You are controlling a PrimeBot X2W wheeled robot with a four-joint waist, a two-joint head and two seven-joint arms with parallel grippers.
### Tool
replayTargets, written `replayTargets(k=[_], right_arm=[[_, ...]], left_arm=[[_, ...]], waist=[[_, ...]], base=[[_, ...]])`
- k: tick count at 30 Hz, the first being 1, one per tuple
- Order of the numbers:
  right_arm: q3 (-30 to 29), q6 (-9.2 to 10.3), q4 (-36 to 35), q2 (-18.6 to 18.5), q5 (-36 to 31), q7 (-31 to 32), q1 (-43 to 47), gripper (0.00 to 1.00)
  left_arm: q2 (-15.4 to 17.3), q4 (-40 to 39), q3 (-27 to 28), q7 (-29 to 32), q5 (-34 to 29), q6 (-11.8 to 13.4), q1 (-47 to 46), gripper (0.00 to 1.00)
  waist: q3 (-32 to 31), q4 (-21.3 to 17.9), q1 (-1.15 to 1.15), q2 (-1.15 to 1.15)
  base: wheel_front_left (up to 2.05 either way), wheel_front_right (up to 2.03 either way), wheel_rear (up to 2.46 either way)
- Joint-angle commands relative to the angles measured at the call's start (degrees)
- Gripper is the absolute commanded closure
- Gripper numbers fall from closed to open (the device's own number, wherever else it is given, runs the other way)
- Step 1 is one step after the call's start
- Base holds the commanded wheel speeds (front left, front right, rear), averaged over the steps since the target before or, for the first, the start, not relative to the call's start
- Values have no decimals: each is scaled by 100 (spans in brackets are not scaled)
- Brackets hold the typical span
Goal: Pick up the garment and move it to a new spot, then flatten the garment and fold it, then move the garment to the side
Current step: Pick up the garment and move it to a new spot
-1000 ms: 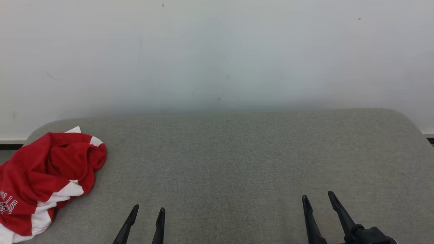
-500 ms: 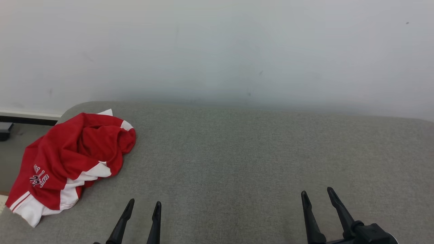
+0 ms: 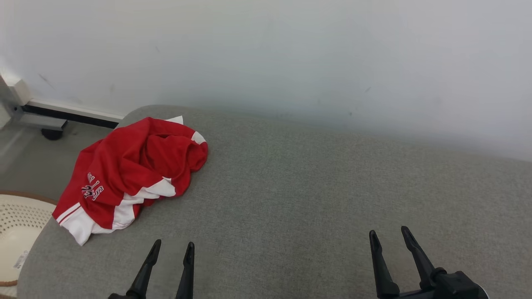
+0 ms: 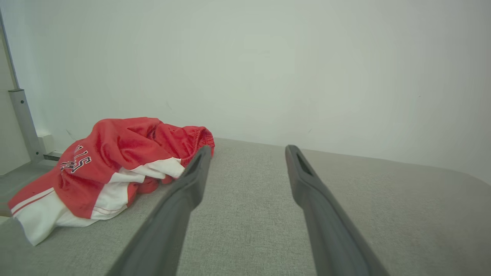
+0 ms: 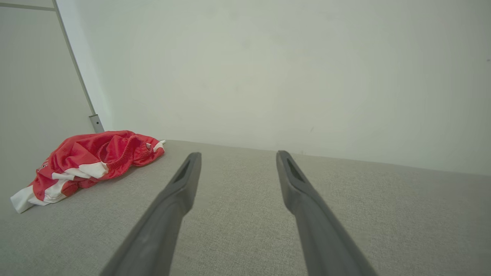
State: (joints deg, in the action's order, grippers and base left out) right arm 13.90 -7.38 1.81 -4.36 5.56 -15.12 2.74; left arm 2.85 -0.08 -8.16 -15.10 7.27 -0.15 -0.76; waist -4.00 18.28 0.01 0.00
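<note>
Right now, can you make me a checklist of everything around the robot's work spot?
Surface: grey fabric cushion, rounded corners, set against the wall.
Job's things: red and white garment, crumpled in a heap at the cushion's far left corner, some lettering showing.
Clutter: nothing seen.
Grippers: left gripper and right gripper are both open, hold nothing and are apart from the garment.
Cables: nothing seen.
Surroundings: pale wall behind; cream perforated container low on the left beside the cushion; a dark caster wheel by the wall's base.
</note>
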Motion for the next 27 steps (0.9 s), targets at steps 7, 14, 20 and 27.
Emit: replayTargets(k=[7,14,20,27], right_arm=[[-39,-21,-20,32,29,-8,-89,0],[-17,-21,-9,20,12,-8,-94,0],[18,-21,6,-1,39,-8,-104,0],[53,-21,-24,-57,53,-8,-65,0]], left_arm=[[10,-48,35,-11,11,-7,-104,0],[11,-76,47,-11,49,26,-101,0],[10,-82,69,-11,64,48,-33,0],[11,-61,77,-10,98,70,-6,0]], waist=[[123,494,-1,0],[156,718,-1,0],[153,762,-1,0],[180,726,-1,0]], base=[[0,0,0],[0,0,0],[0,0,0],[0,0,0]])
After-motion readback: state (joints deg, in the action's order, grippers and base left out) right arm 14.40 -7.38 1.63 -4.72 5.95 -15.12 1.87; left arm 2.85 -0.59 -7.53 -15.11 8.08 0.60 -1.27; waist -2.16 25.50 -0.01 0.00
